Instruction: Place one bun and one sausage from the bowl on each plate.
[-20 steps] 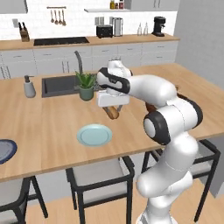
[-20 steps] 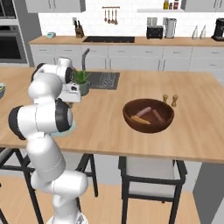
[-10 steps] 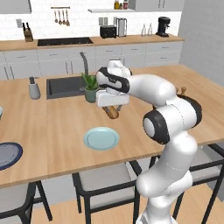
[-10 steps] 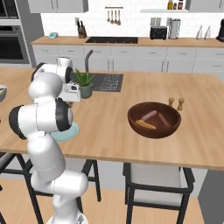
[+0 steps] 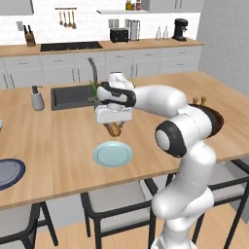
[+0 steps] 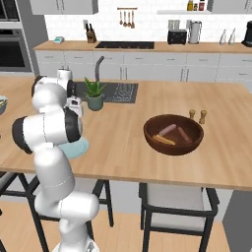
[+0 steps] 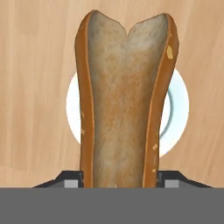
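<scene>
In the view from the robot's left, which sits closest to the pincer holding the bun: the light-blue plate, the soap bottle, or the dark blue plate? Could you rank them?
Measured from the pincer, shut on the bun:
1. The light-blue plate, on the counter just below and in front of it.
2. The soap bottle, off to the left beside the sink.
3. The dark blue plate, at the far-left counter edge.

The bun has a glossy brown crust and a matt, crumbly-looking pale inside, held over a smooth light-blue plate that's probably glazed ceramic, on a pale matt wood-grain counter, with the glossy dark wooden bowl further along it.
</scene>
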{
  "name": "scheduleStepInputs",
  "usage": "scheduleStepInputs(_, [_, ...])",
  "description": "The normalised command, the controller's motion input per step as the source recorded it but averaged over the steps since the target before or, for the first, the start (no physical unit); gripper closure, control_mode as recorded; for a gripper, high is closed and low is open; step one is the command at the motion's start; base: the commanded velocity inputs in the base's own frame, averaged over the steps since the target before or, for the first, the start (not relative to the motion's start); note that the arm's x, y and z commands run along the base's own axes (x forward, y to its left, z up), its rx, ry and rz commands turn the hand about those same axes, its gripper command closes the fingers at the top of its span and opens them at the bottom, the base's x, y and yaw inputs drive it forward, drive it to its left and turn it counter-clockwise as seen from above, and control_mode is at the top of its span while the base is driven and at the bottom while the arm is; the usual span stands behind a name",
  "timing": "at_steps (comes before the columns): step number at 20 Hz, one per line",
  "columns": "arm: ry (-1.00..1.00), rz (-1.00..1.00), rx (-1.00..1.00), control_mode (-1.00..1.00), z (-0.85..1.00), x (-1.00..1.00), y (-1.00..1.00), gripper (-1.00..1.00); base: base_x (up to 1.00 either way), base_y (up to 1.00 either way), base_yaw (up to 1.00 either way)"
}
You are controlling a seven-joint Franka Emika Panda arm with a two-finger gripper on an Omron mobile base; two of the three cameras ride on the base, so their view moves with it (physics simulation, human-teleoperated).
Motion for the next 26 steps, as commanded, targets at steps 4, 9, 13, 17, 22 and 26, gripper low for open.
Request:
scheduleStepInputs(4, [0.08, 0.0, 0.0, -1.0, -0.6, 0.4, 0.33, 1.0, 0.0, 0.0, 0.0])
scheduleStepInputs(9, [0.11, 0.0, 0.0, -1.0, -0.61, 0.03, 0.02, 1.0, 0.0, 0.0, 0.0])
scheduleStepInputs(13, [0.04, -0.01, 0.0, -1.0, -0.45, -0.02, 0.15, 1.0, 0.0, 0.0, 0.0])
scheduleStepInputs(17, [0.09, -0.03, 0.0, -1.0, -0.46, -0.07, 0.08, 1.0, 0.0, 0.0, 0.0])
scheduleStepInputs(22, [0.06, 0.0, 0.0, -1.0, -0.32, -0.02, 0.01, 1.0, 0.0, 0.0, 0.0])
scheduleStepInputs(26, [0.12, 0.0, 0.0, -1.0, -0.19, -0.11, 0.0, 1.0, 0.0, 0.0, 0.0])
